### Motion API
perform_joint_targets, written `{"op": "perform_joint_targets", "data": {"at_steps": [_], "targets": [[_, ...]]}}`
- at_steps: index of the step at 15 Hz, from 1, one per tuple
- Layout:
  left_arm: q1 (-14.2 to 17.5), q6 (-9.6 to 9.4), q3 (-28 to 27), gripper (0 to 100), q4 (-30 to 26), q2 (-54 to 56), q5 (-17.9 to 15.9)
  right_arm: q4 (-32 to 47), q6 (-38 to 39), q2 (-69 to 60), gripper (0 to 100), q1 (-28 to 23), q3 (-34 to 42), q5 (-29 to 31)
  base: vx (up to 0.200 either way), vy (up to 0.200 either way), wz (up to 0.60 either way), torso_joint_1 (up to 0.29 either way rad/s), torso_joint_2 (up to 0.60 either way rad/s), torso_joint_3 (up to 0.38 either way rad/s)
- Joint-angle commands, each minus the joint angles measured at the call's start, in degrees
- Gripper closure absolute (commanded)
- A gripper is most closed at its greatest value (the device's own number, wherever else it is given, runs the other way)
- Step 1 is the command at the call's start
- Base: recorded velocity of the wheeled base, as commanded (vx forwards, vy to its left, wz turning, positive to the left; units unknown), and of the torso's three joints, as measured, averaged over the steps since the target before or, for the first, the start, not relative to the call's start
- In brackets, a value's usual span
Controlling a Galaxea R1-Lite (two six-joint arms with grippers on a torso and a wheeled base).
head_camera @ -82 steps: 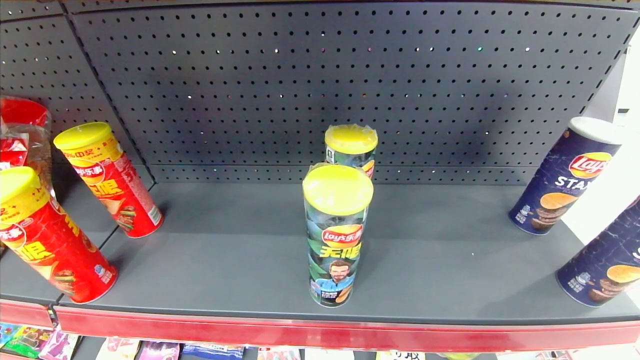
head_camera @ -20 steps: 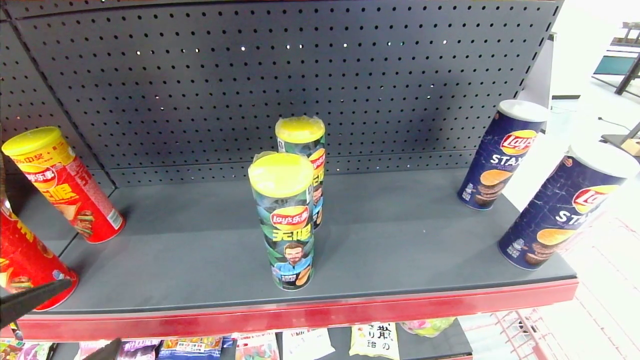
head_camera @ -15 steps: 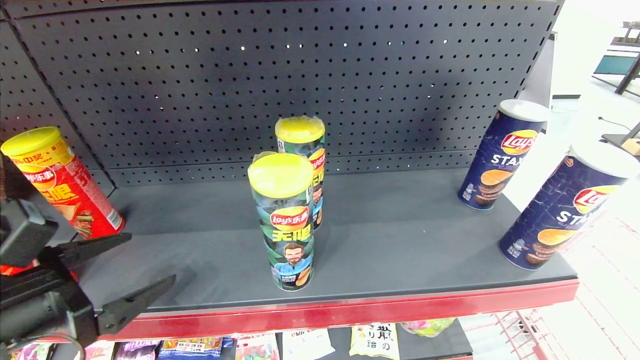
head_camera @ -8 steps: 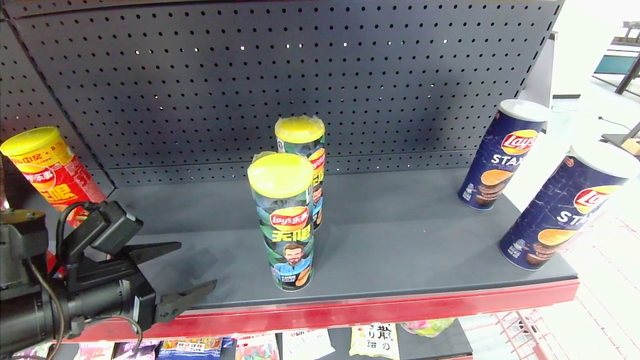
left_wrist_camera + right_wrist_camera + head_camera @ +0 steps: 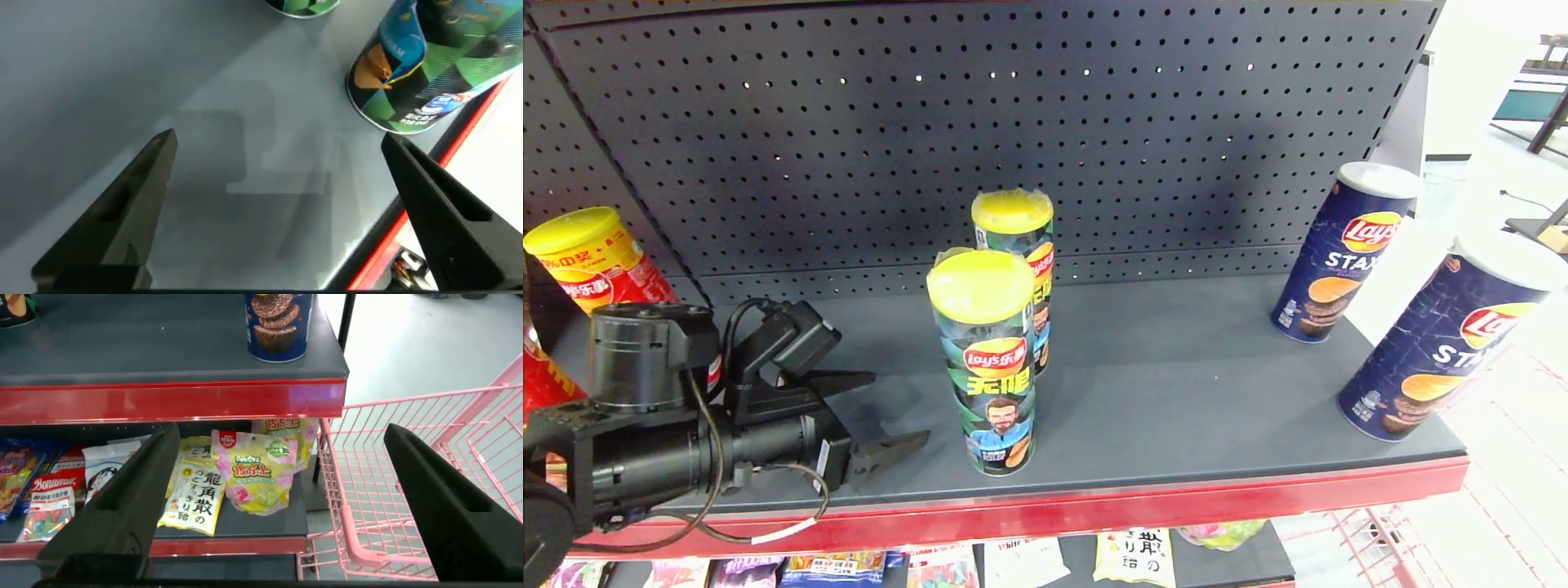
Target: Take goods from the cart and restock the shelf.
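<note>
1. Store aisle: grey shelf (image 5: 1176,392) w/ red front lip; dark pegboard back panel (image 5: 1013,122) behind.
2. Change: within approx. the last sec. the L gripper (image 5: 897,408) has come up from the lower-left corner and advanced across the shelf deck. It now lies level over the deck, just beside the front green chip can (image 5: 987,359), not touching. Cans unmoved over that span.
3. L gripper state: jaws spread wide, nothing btwn them. Its wrist view agrees, w/ bare deck in the gap and the can's base just past one fingertip.
4. R gripper (image 5: 282,437): jaws likewise wide apart and empty, held low before the shelf's right end, facing the lower shelf and the pink cart (image 5: 384,490).
5. Task status: neither arm carries an item, and cart contents can't be judged from here. The L arm seems set to grip or nudge the front can, i.e. tidying stock, not adding new.
6. Surrounds: rear green can (image 5: 1015,245) close behind the front one; red cans (image 5: 600,273) at left, partly hidden by the L arm; blue cans (image 5: 1339,253) at the right end; snack bags (image 5: 245,469) on the lower shelf.
7. Obstacles: the rear can limits push depth. The tall front can stands near the lip and could tip.
</note>
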State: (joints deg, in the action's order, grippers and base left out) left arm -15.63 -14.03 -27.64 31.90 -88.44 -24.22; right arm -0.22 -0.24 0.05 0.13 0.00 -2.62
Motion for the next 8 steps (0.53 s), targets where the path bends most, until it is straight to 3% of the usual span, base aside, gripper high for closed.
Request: {"op": "perform_joint_targets", "data": {"at_steps": [1,8], "targets": [[-1.4,-0.03,-1.2,0,0.1,-2.6,0.1,0.0,0.0,0.0,0,0.0,0.0,0.0,0.0,0.0,0.0,0.0,0.0,0.0],[-3.6,-0.03,-3.8,0,0.1,-5.9,0.1,0.0,0.0,0.0,0,0.0,0.0,0.0,0.0,0.0,0.0,0.0,0.0,0.0]]}}
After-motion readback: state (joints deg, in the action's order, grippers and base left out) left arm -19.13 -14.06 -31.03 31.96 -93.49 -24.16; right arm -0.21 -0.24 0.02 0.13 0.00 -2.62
